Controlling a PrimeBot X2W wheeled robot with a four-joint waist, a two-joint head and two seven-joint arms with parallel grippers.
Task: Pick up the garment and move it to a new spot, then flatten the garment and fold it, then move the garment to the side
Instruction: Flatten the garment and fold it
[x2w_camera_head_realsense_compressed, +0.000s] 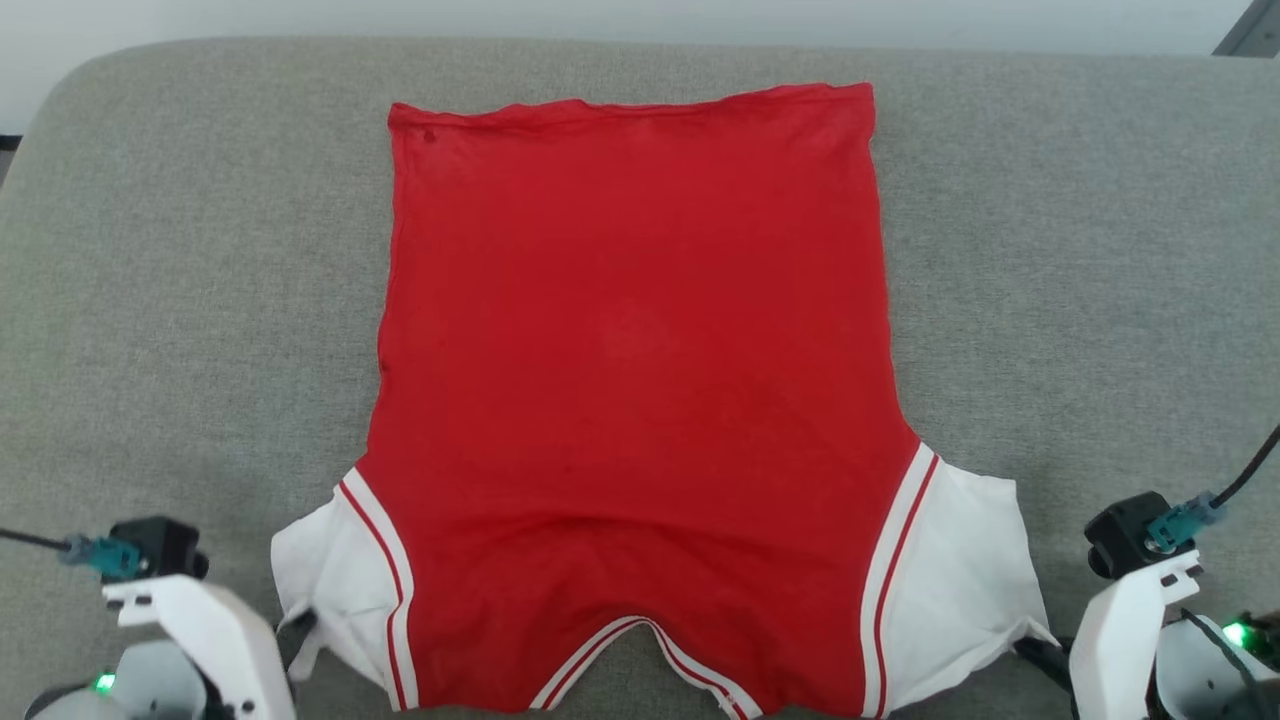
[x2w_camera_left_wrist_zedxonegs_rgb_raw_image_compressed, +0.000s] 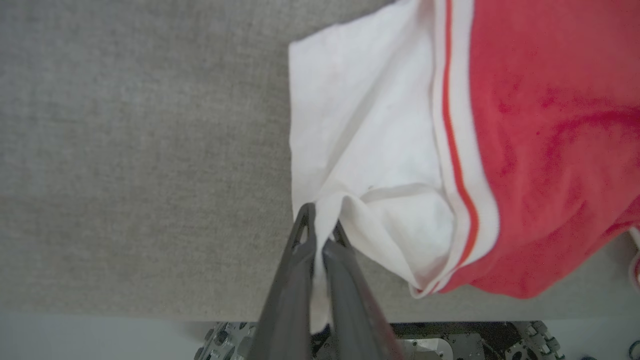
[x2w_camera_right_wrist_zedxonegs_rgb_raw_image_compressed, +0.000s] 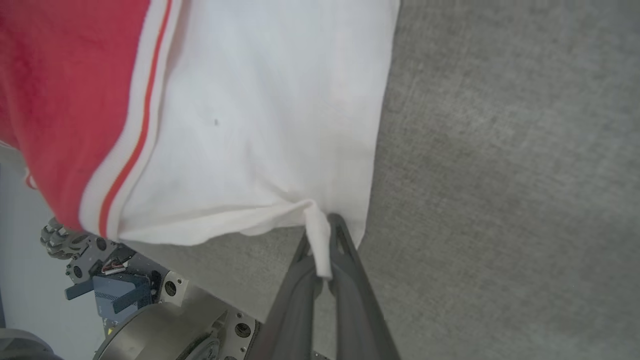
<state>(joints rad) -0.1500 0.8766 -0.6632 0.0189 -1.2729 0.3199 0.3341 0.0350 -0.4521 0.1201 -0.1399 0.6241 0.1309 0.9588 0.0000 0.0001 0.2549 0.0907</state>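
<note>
The garment (x2w_camera_head_realsense_compressed: 640, 350) lies spread flat on the grey cloth-covered table (x2w_camera_head_realsense_compressed: 1100, 250), red body smooth, hem at the far side and neck opening at the near edge. No print shows on the upturned side. My left gripper (x2w_camera_head_realsense_compressed: 297, 640) is shut on the tip of the left white sleeve (x2w_camera_left_wrist_zedxonegs_rgb_raw_image_compressed: 360, 125), the cloth pinched between its dark fingers (x2w_camera_left_wrist_zedxonegs_rgb_raw_image_compressed: 300, 260). My right gripper (x2w_camera_head_realsense_compressed: 1040, 655) is shut on the corner of the right white sleeve (x2w_camera_right_wrist_zedxonegs_rgb_raw_image_compressed: 260, 125), a fold of which runs between its fingers (x2w_camera_right_wrist_zedxonegs_rgb_raw_image_compressed: 345, 260). Both sleeves are pulled outward and slightly wrinkled near the grips.
Bare grey table surface (x2w_camera_head_realsense_compressed: 180, 300) extends to both sides of the shirt and beyond the hem. The table's near edge sits just below the sleeves, with my wheeled base (x2w_camera_right_wrist_zedxonegs_rgb_raw_image_compressed: 150, 320) under it. A pale wall (x2w_camera_head_realsense_compressed: 600, 15) runs behind the far edge.
</note>
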